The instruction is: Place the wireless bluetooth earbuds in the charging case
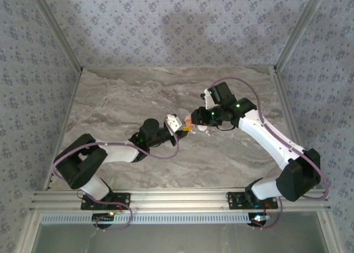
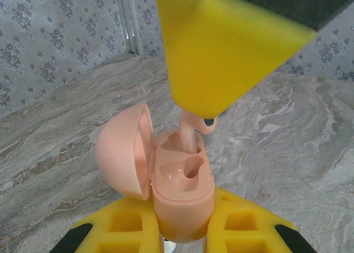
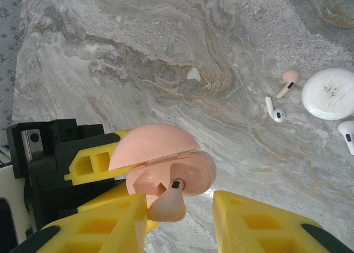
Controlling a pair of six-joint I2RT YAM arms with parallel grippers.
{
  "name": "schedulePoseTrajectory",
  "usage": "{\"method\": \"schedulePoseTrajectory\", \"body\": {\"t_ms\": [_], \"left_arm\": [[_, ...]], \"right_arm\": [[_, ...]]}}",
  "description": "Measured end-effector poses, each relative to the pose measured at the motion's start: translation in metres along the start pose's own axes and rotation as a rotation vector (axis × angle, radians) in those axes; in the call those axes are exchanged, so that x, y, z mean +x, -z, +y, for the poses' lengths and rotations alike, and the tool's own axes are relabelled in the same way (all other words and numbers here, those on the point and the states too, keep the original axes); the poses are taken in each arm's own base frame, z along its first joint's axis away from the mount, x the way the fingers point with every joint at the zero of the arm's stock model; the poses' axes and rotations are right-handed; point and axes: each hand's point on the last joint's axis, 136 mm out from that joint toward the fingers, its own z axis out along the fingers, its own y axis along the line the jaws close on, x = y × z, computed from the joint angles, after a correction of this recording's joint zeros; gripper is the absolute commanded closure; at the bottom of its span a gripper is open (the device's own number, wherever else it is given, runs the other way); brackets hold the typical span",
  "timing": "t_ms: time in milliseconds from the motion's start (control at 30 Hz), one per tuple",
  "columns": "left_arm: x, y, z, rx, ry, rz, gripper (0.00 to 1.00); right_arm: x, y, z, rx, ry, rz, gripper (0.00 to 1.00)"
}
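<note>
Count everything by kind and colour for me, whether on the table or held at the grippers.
Pink earbuds: 2
White earbuds: 2
Pink case, open: 1
White round case: 1
Total: 6

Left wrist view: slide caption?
Left gripper holds the open pink case; an earbud stands stem-down in one slot.

Left wrist view: I see one blurred yellow wedge-shaped finger of the right gripper, cropped at the top edge, hiding the top of the small salmon-pink plastic earbud. Right wrist view: the right edge crops a white plastic earbud.
</note>
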Motion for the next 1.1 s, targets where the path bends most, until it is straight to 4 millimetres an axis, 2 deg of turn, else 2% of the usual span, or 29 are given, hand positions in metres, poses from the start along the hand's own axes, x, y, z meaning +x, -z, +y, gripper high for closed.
{"method": "schedulePoseTrajectory", "body": {"t_ms": [400, 633, 833, 1100], "left_arm": [[0.001, 0.0, 0.0, -0.001, 0.0, 0.003, 0.91], [0.001, 0.0, -0.002, 0.002, 0.001, 0.006, 0.91], [0.004, 0.0, -0.003, 0.009, -0.004, 0.021, 0.91], [0.003, 0.002, -0.01, 0.048, -0.012, 0.021, 0.91]], "right_arm": [[0.002, -0.006, 0.003, -0.021, 0.004, 0.025, 0.75], [0.003, -0.005, 0.003, -0.017, 0.029, 0.034, 0.77], [0.006, -0.008, 0.001, -0.009, 0.098, 0.07, 0.79], [0.013, -0.004, 0.002, -0.002, 0.29, 0.119, 0.8]]}}
